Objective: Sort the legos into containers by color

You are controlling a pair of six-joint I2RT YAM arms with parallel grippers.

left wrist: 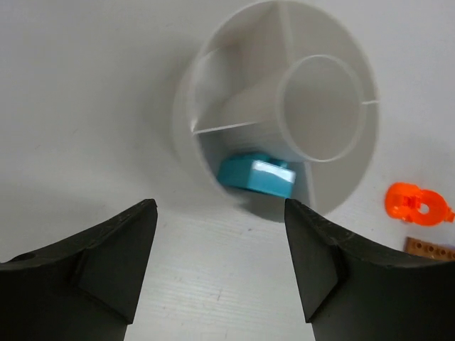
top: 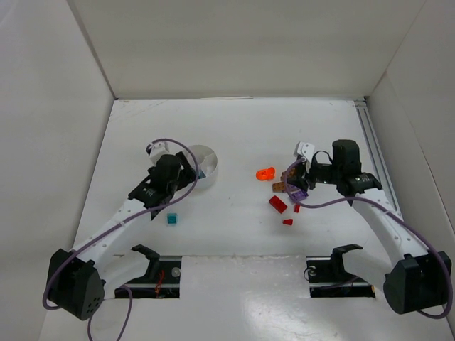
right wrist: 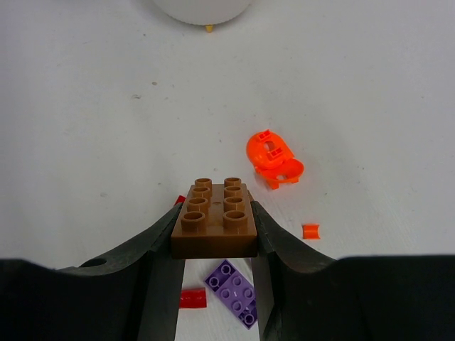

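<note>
White desk (top: 249, 128) fills the overhead view, and the round white dish (top: 207, 162) sits on its left half. The left claw (top: 186, 169) hangs at the dish's near-left rim. A second teal brick (top: 172, 219) lies on the desk near the dish, on its near-left side. Well to the right of the dish are the orange ring (top: 264, 172), a red brick (top: 277, 204) and a smaller red piece (top: 288, 222), with the right claw (top: 295, 186) over that cluster.

From the left wrist, the left claw's fingers (left wrist: 114, 249) stand wide apart with nothing between them, just short of the dish. A teal brick (left wrist: 257, 174), slightly blurred, lies in the wedge compartment nearest the claw, against the central hub.

From the right wrist, the right claw is clamped on a brown brick (right wrist: 215, 213), studs up, held above the desk. Below it lie a purple plate (right wrist: 233, 291) and a red piece (right wrist: 192, 298). A tiny orange piece (right wrist: 311, 231) lies just right of the claw, below the ring, all far from the dish.
</note>
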